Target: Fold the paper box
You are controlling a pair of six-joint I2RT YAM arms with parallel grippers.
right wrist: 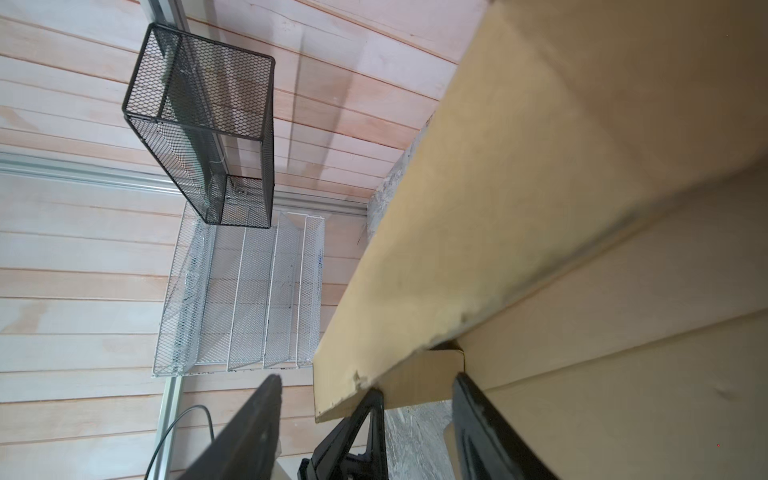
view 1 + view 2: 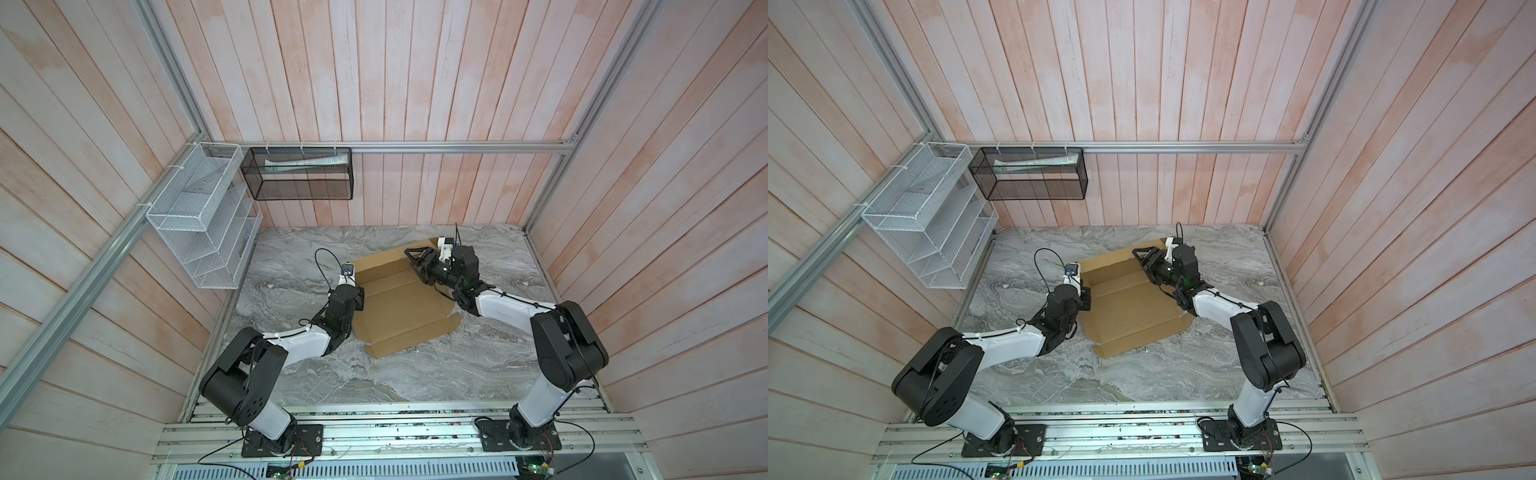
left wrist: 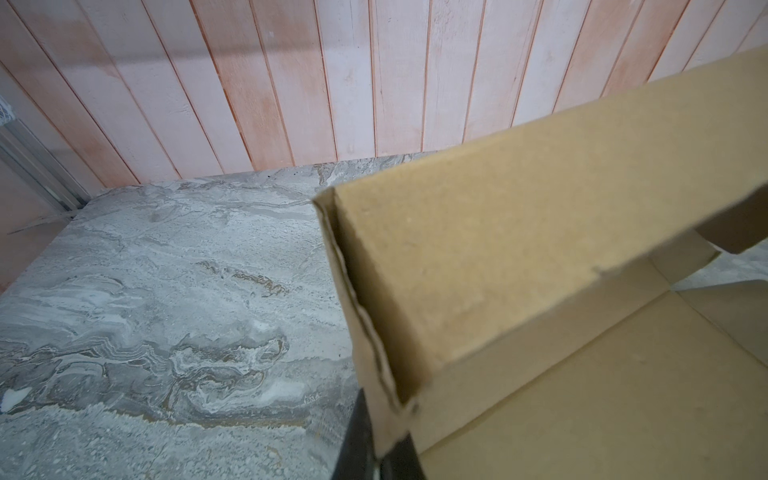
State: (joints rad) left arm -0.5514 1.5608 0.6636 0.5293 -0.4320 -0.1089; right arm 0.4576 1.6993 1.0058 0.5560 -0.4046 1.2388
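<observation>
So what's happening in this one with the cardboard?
Two robot arms are working on the paper box, a tan cardboard sheet lying mostly flat on the marble table. The left gripper is shut on the raised flap along the sheet's left edge. The right gripper, jaws open, sits at the far edge, where a flap looks partly lifted.

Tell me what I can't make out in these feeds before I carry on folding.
- Left gripper: top views, hidden under the left arm; wrist view cuts its fingers at the frame edge.
- Paper box right edge: both top views, under the right arm.
- Right gripper: wrist view, raised flap blurred up close; contact with its fingers unclear.
- Black mesh basket: sheet inside, print too small.
</observation>
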